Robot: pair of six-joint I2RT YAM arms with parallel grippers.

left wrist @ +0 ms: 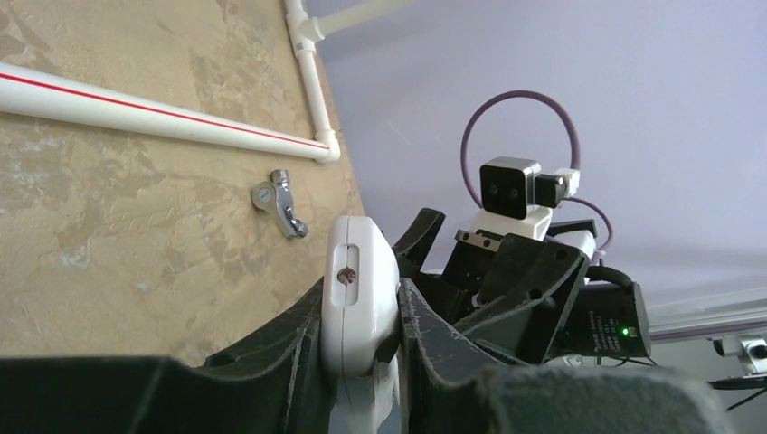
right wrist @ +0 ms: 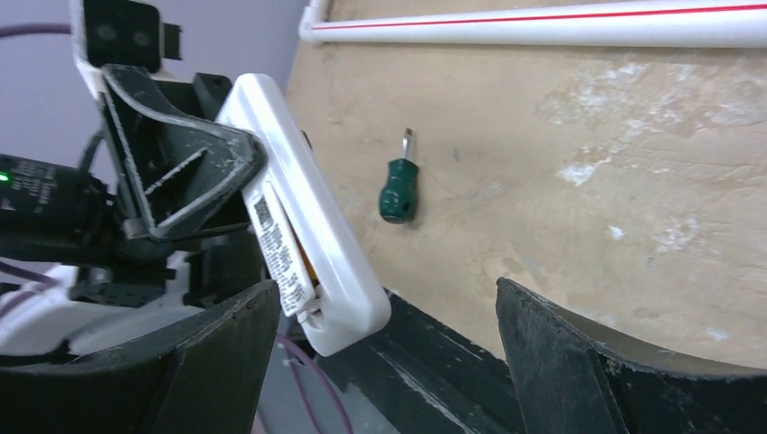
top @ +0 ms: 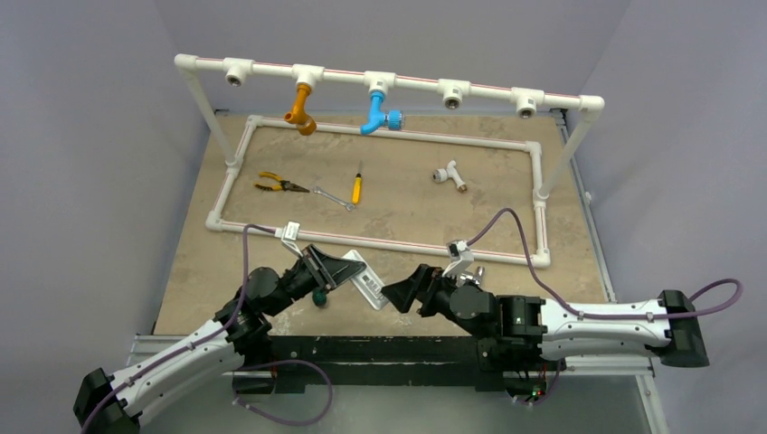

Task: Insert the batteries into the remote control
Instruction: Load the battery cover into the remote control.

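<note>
Remote control (right wrist: 307, 240) is clamped edge-on in left tool (left wrist: 359, 294), off the counter (top: 407, 194) near its front edge, label and bay side towards right tool (top: 404, 291); right tool jaws wide, nothing in them, just beside the remote's lower end. Orange sliver at the bay edge may be a battery (right wrist: 304, 258); view too oblique to confirm. To do it well: hold remote rigid, push cells along bay axis, check they seat flat. Around: green screwdriver (right wrist: 398, 190) on counter near left tool, metal fitting (left wrist: 279, 206), pipe frame (top: 380, 241) close behind, limits reach.
</note>
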